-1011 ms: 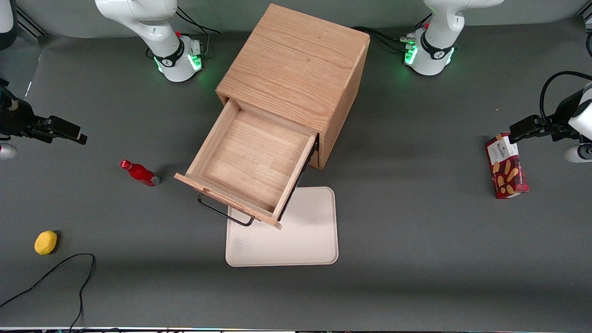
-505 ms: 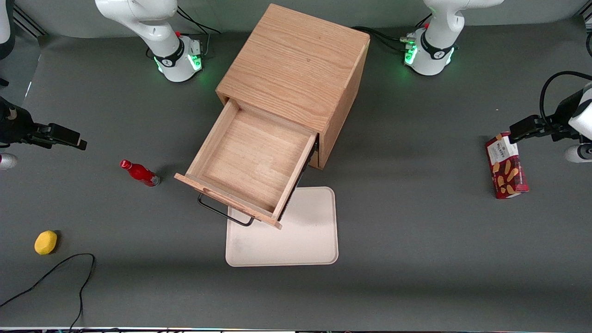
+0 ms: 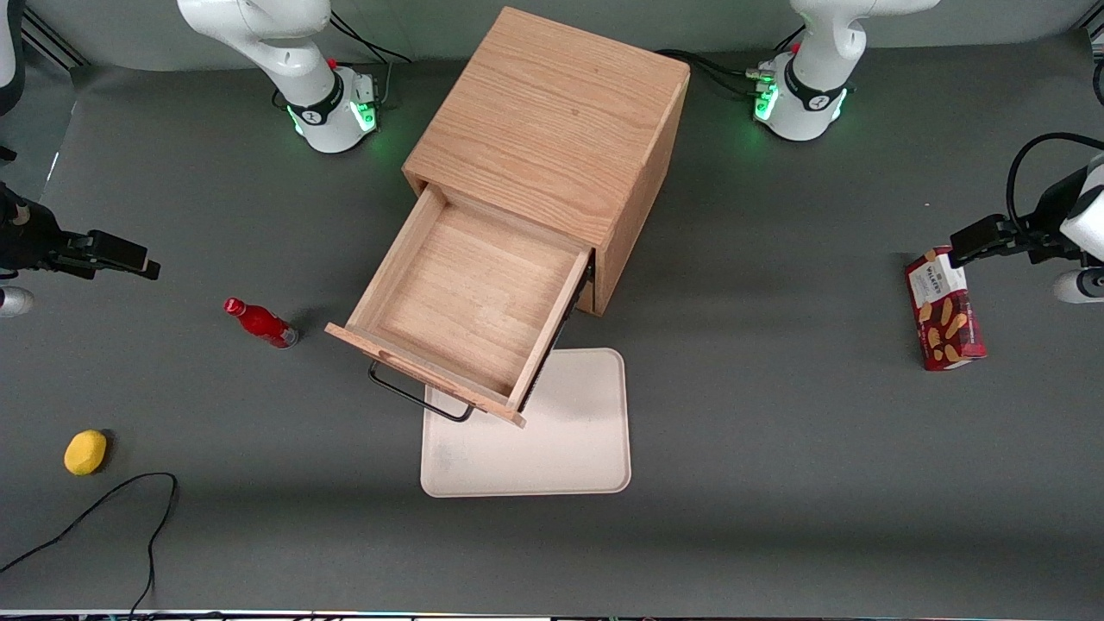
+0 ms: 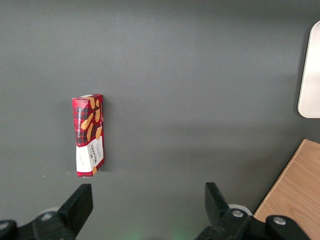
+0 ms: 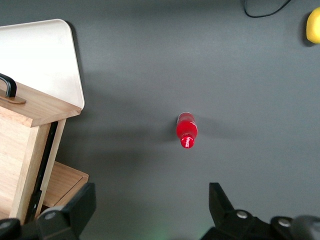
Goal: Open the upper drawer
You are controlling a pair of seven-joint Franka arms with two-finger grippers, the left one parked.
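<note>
At mid-table, the upper drawer (image 3: pixel 470 302) stands pulled well out of the oak cabinet (image 3: pixel 552 129), its bare wooden floor open to the front camera and its black handle (image 3: pixel 420 398) hanging over the far left corner of a cream tray (image 3: pixel 552 440) that lies in front of the cabinet. From the working arm's wrist, the lower drawer (image 5: pixel 62 182) appears to show below it, only slightly proud of the cabinet. The task looks done or all but done.

Well clear of the drawer, toward the working arm's end of the table, the gripper (image 3: pixel 142 263) hangs above bare mat with its fingers (image 5: pixel 75 205) spread wide and nothing between them. A red bottle (image 3: pixel 259 323) stands between gripper and drawer; a yellow lemon (image 3: pixel 85 452) and a loose black cable (image 3: pixel 103 509) lie nearer the camera. A red biscuit box (image 3: pixel 943 309) rests toward the parked arm's end.

Risks from here are modest. The extended drawer juts out over the tray, so an arm sweeping low toward the cabinet could knock its corner and nudge it shut or drag it off its runners. Any low pass could also topple the slim bottle, which may roll. A further tug on the handle might pull the box free of the cabinet.
</note>
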